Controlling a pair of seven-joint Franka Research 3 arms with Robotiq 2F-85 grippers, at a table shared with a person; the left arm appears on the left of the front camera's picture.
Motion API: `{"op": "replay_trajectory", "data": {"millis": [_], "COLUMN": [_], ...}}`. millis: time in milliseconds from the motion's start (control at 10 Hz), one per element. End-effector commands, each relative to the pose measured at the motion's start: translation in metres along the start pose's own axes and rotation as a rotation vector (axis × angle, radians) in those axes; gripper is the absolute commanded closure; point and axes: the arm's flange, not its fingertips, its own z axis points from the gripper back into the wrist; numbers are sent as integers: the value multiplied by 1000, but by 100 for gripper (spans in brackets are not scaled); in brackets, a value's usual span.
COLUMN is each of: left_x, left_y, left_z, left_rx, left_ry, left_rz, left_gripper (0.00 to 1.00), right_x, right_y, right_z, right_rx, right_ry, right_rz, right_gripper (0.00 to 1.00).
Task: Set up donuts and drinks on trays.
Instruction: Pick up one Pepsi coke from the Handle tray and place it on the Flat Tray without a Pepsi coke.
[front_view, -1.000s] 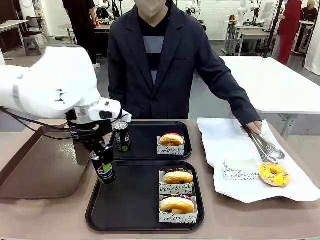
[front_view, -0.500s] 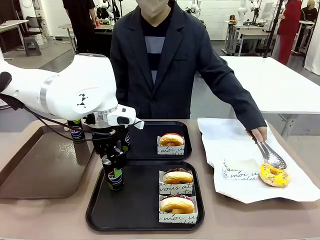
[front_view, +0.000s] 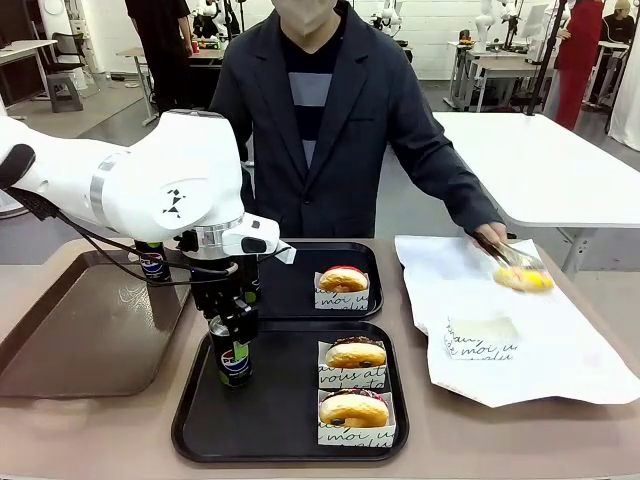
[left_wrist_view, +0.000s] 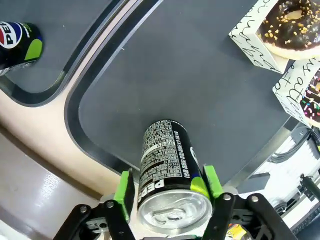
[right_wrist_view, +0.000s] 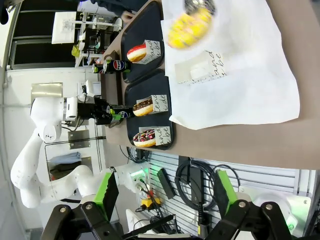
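Note:
A black Pepsi can (front_view: 233, 362) stands upright on the left side of the near black tray (front_view: 200, 425). My left gripper (front_view: 231, 322) is over it, fingers straddling the can (left_wrist_view: 167, 170), with a thin gap at one green pad (left_wrist_view: 124, 189), so the jaws are open. Two sleeved chocolate donuts (front_view: 355, 353) (front_view: 353, 408) sit on the same tray. The far tray (front_view: 300, 300) holds a pink-iced donut (front_view: 343, 279) and another can (left_wrist_view: 17, 42). A person's tongs hold a yellow donut (front_view: 522, 278) above the white paper. My right gripper (right_wrist_view: 167, 200) is open and holds nothing.
A large brown tray (front_view: 80, 340) lies at the left with a further can (front_view: 152, 263) at its far edge. White paper (front_view: 560, 360) at the right carries an empty sleeve (front_view: 482, 335). The person stands at the far side, arm reaching over the paper.
My left arm carried the can to the right and set it on the near tray, and its jaws eased apart. The person lifted the yellow donut off the paper with tongs.

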Motion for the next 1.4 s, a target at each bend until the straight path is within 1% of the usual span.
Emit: {"op": "replay_trajectory", "data": {"millis": [0,100,400,600,800,1000,1200,1300], "left_x": [-2,-8,-43,-74,-99,-108,-113,-111], "left_y": [-1,-5,-12,-14,-8,10,21,14], "left_z": [12,16,54,75,79,79,72,84], "left_rx": [4,-5,14,31,55,74,18,52], "left_ry": [1,-10,-102,-166,-218,-262,-268,-238], "left_rz": [-32,-40,-72,-51,29,152,243,135], "left_gripper": [6,0,0,0,0,0,0,0], "right_x": [0,0,0,0,0,0,0,0], "right_y": [0,0,0,0,0,0,0,0], "right_z": [0,0,0,0,0,0,0,0], "right_rx": [20,20,20,20,20,20,20,20], "right_ry": [-4,-4,-4,-4,-4,-4,-4,-4], "right_rz": [18,18,18,18,18,18,18,18], "right_gripper": [0,0,0,0,0,0,0,0]}}
